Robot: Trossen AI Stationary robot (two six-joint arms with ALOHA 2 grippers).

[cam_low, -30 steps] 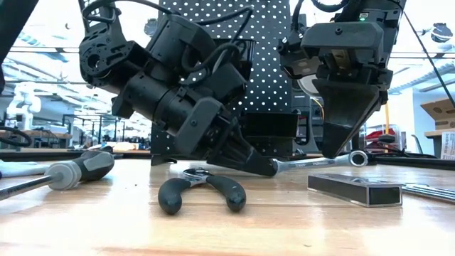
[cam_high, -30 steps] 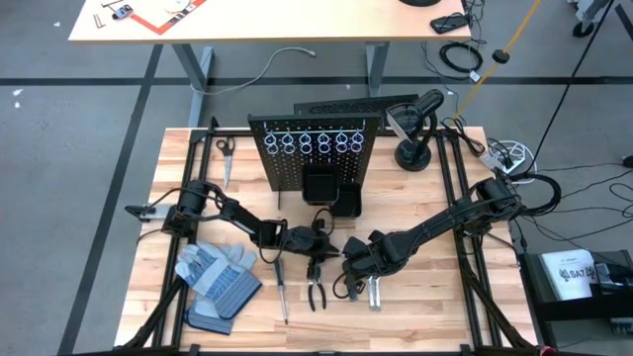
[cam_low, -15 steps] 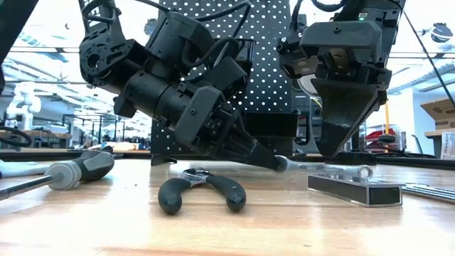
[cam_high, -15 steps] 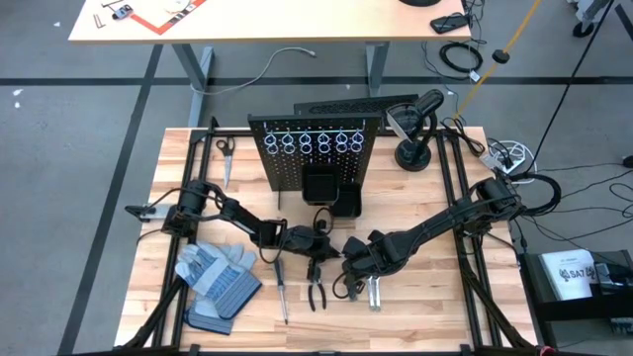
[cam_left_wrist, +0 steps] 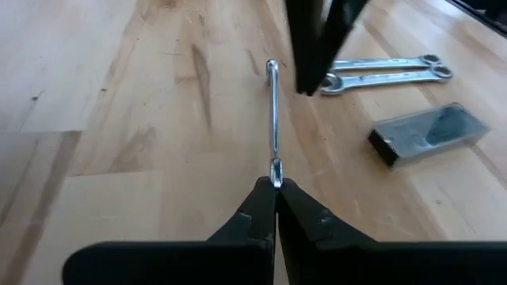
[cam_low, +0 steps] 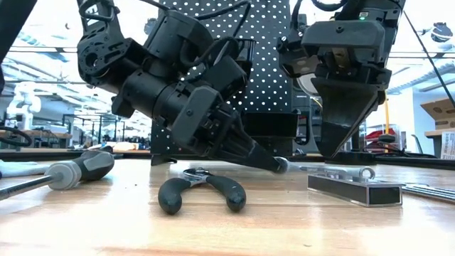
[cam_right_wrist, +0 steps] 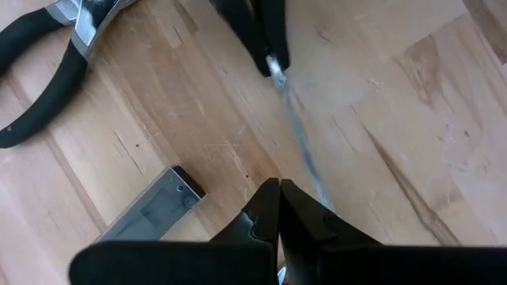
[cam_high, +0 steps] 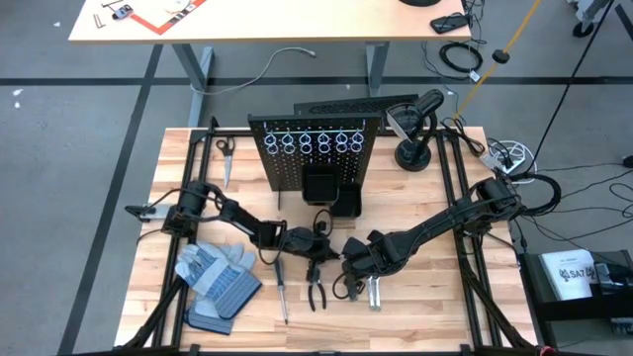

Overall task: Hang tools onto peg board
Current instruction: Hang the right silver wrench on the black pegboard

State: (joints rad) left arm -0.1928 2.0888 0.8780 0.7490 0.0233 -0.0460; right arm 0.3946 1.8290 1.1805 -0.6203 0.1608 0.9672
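A thin silver wrench is held on edge just above the wooden table, near the middle and well in front of the upright peg board at the back edge. The left gripper is closed tight on one end of it. The right gripper, fingers pressed together and holding nothing, hovers just above the wrench's other end. Pliers and a screwdriver lie nearby, nearer the front edge.

Two black jointed arms, looped black cables, tapered black claw fingers.
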